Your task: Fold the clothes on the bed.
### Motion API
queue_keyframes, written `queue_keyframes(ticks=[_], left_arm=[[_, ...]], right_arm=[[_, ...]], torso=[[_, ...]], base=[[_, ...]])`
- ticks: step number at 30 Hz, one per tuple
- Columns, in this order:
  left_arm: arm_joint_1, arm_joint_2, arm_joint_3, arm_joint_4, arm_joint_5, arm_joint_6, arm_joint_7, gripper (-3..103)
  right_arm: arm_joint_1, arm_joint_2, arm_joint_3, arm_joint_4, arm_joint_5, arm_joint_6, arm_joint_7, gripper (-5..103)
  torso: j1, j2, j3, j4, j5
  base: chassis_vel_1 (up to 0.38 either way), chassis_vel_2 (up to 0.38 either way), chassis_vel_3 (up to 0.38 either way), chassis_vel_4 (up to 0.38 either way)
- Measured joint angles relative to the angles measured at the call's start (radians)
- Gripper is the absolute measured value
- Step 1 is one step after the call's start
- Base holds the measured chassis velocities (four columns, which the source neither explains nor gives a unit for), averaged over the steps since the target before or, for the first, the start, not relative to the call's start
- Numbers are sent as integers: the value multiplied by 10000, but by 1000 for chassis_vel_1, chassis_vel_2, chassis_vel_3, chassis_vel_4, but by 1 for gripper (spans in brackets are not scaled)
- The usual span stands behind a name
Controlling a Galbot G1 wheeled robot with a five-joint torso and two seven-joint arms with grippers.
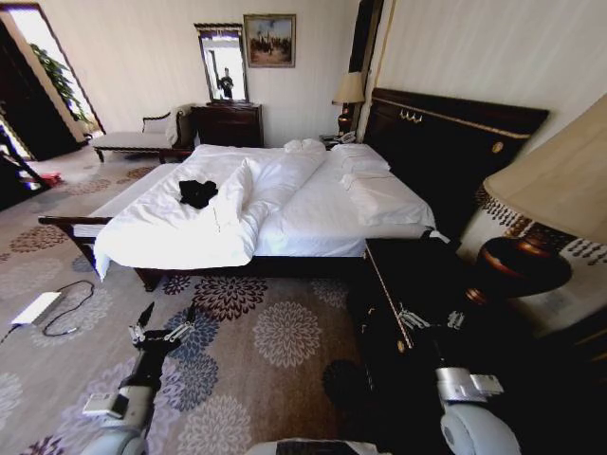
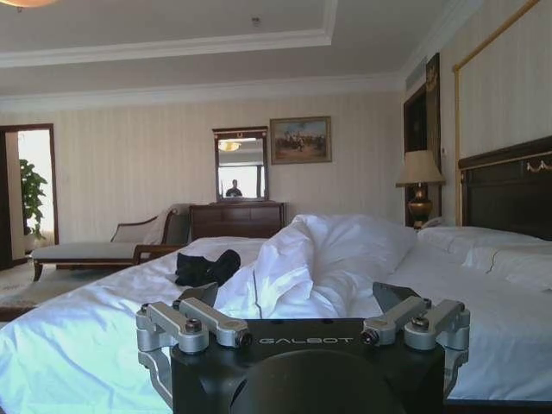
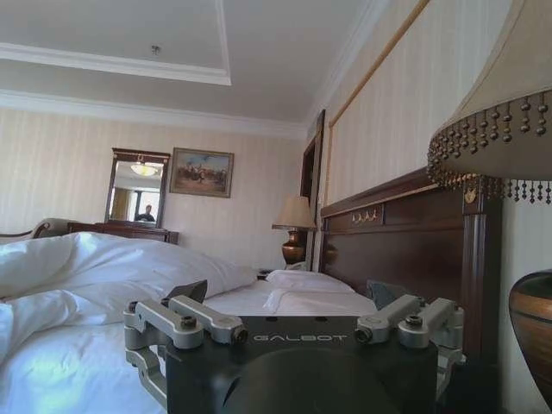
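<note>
The clothes (image 1: 197, 193) lie as a small crumpled black heap on the bed (image 1: 313, 213), on the white duvet near its foot end and left side. The left wrist view shows the black clothes (image 2: 205, 267) beside a raised fold of duvet. My left gripper (image 1: 163, 327) hangs open over the carpet, well short of the bed's near side. From its wrist, the left gripper (image 2: 293, 297) faces the bed (image 2: 78, 345) with nothing between its fingers. Over the dark nightstand, my right gripper (image 1: 427, 318) is open and empty. The right gripper (image 3: 285, 293) points along the pillows and headboard.
A dark nightstand (image 1: 408, 284) and a big table lamp (image 1: 545, 209) crowd my right side. A pale chaise (image 1: 133, 140) and a dresser (image 1: 228, 123) with a mirror stand at the far wall. A white device with a cable (image 1: 38, 308) lies on the patterned carpet at left.
</note>
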Motion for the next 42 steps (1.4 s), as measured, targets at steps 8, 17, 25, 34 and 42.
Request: queue_keyframes(ticks=[8, 17, 25, 34, 42], left_arm=[[-3, -61, 14, 13, 108, 0, -54, 100], [-32, -47, 41, 41, 82, -9, -61, 100], [-33, -59, 65, 57, 144, -35, -61, 100], [-14, -64, 88, 50, 197, -62, -61, 100], [16, -70, 90, 16, 205, -94, -61, 100]], right_arm=[[-11, 114, -10, -36, 49, 73, 20, 100], [-30, 154, 19, -48, 25, 143, -2, 100], [-46, 208, 2, -18, -12, 180, -36, 100], [-62, 232, 0, 5, -9, 267, -72, 100], [-77, 249, -9, 19, -16, 334, -109, 100]], torso=[[0, 0, 0, 0, 0], [1, 0, 0, 0, 1], [1, 0, 0, 0, 1], [0, 0, 0, 0, 0], [-2, 1, -1, -1, 0]], base=[[0, 0, 0, 0], [0, 0, 0, 0], [0, 0, 0, 0], [0, 0, 0, 0], [-55, 47, 56, -52]])
